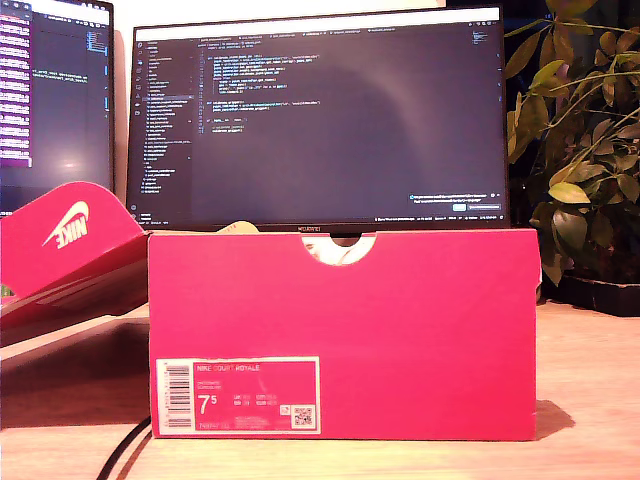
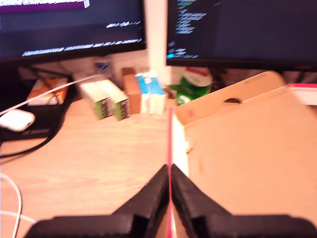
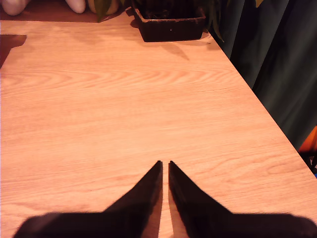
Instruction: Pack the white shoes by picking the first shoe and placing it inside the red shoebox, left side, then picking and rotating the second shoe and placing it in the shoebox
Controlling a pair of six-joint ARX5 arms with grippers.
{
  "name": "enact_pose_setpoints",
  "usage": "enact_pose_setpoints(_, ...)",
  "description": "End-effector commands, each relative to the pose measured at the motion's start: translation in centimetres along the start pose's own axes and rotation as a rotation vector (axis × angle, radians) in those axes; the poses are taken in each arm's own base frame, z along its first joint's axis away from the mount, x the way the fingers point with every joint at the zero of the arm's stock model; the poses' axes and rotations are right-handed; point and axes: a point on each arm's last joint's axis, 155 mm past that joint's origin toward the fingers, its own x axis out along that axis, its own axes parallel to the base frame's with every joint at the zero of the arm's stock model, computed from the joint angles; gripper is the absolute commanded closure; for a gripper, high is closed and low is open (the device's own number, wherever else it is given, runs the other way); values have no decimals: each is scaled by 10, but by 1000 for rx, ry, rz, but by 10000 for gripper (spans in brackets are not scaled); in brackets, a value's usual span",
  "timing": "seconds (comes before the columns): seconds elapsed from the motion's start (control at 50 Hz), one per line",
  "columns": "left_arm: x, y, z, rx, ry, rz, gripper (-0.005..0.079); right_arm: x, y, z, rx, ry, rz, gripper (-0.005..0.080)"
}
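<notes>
At the middle of the exterior view the red shoebox (image 1: pixel 400 330) stands on the wooden table (image 3: pixel 124 99), its label (image 1: pixel 237 396) on the near face and something pale showing through the notch (image 1: pixel 340 248) in its top edge, though I cannot tell whether that is a shoe. No white shoe shows plainly anywhere. Two rounded pale shapes (image 3: pixel 77 5) beside the dark plant tray (image 3: pixel 171 25) in the second wrist view may be the pair, too cropped to be sure. My first gripper (image 2: pixel 169 168) has its jaws pinched narrow on a thin red cardboard edge (image 2: pixel 170 139), with brown cardboard (image 2: pixel 247 158) just beside it; whether that edge belongs to the box wall or to the red lid (image 1: pixel 70 240) lying at the exterior view's left, I cannot tell. My second gripper (image 3: pixel 165 162) hangs over bare table with its jaws nearly together and nothing between them. I judge the main risk to be that pinched edge: any lift or sideways pull could drag, tip or crease the cardboard, and a shifted box would spoil the placing. The second gripper must widen before reaching for a shoe, or it would only push it. The white cable (image 2: pixel 10 198) and small cartons (image 2: pixel 111 101) near the first arm could snag a wide swing.
</notes>
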Motion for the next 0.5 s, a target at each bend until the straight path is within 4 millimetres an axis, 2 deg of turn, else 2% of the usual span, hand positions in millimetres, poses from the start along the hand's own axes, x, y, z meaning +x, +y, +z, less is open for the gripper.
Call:
enact_pose_setpoints(0.0,1,2,-9,5,-9,-2,761,2,-1,-3,1,0,-6,762)
enact_pose_setpoints(0.16,1,9,-17,0,-37,13,761,2,-1,-3,1,0,-6,762)
enact_pose_setpoints(0.48,3,11,-32,-2,-80,-13,761,2,-1,-3,1,0,-6,762)
